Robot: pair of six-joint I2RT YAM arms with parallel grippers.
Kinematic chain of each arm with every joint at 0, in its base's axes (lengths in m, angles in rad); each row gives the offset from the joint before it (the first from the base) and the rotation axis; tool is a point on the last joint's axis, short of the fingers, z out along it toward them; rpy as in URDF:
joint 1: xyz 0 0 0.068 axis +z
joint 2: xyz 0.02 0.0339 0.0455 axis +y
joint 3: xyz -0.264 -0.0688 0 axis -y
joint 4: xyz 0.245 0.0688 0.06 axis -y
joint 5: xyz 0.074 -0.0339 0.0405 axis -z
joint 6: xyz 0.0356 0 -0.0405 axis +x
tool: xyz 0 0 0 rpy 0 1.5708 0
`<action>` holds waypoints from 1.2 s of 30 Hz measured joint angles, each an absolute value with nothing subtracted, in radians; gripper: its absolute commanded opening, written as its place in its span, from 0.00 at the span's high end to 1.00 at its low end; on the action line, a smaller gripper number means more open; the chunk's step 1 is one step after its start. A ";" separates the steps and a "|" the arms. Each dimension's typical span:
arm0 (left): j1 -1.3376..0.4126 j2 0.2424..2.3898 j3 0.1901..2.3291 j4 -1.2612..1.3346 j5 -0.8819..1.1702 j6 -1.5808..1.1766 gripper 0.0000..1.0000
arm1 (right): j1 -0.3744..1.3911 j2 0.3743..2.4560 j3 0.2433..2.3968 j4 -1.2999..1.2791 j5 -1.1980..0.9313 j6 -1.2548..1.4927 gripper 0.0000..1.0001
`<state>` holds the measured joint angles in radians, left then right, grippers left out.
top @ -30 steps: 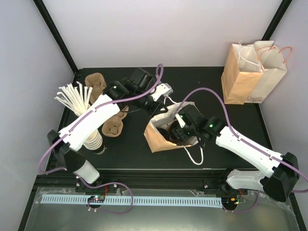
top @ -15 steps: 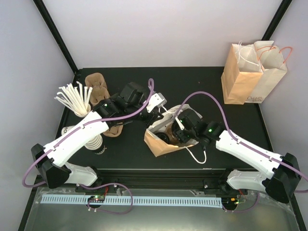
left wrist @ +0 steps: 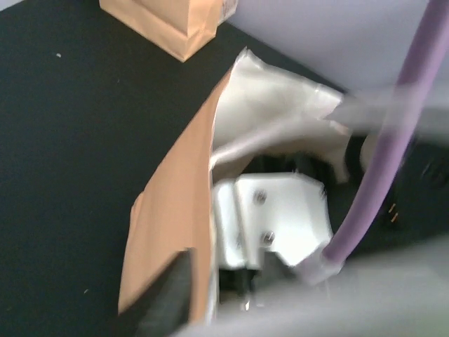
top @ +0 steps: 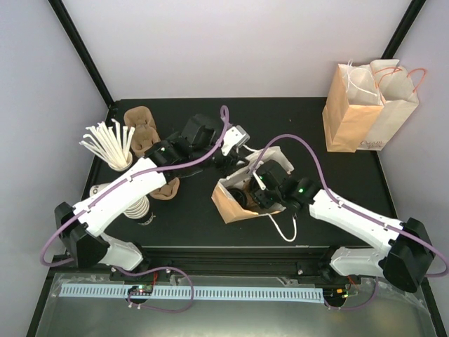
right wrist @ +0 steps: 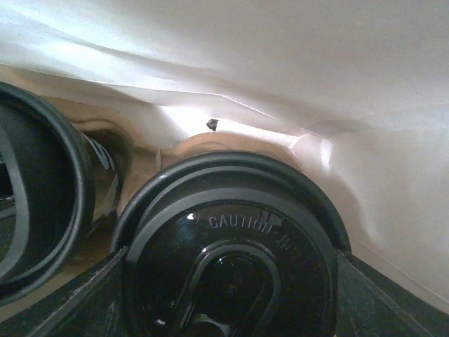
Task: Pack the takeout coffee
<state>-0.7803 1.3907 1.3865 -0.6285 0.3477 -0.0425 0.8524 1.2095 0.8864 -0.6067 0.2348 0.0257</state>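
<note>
A brown paper bag (top: 226, 203) stands upright mid-table, mouth open upward. My right gripper (top: 255, 194) reaches into it. In the right wrist view a takeout coffee (right wrist: 231, 267) with a glossy black lid marked CAUTION fills the space between the fingers (right wrist: 379, 295), which press its sides. A second black lid (right wrist: 35, 210) sits to its left inside the bag. My left gripper (top: 236, 156) is at the bag's upper rim. In the blurred left wrist view the bag's edge (left wrist: 175, 203) runs between its fingers, and their grip is unclear.
Standing paper bags (top: 368, 105) occupy the back right corner. Brown pulp carriers (top: 140, 126) lie at the back left, one more (top: 166, 187) under the left arm. A bundle of white sticks (top: 109, 144) and a stack of white paper cups (top: 137, 205) stand at the left.
The left arm shifted its elbow and forearm while its wrist stayed at the bag's upper rim. The right gripper slid slightly left, deeper into the bag, and the bag moved a little.
</note>
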 measured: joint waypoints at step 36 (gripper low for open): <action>-0.441 2.140 1.743 -0.922 0.734 -0.342 0.18 | 1.051 1.166 0.734 -0.433 0.395 0.450 0.99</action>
<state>-0.4412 2.1399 1.7432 -0.9218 0.7338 -0.3420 1.0512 1.1664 0.7341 -0.4328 0.3954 0.4503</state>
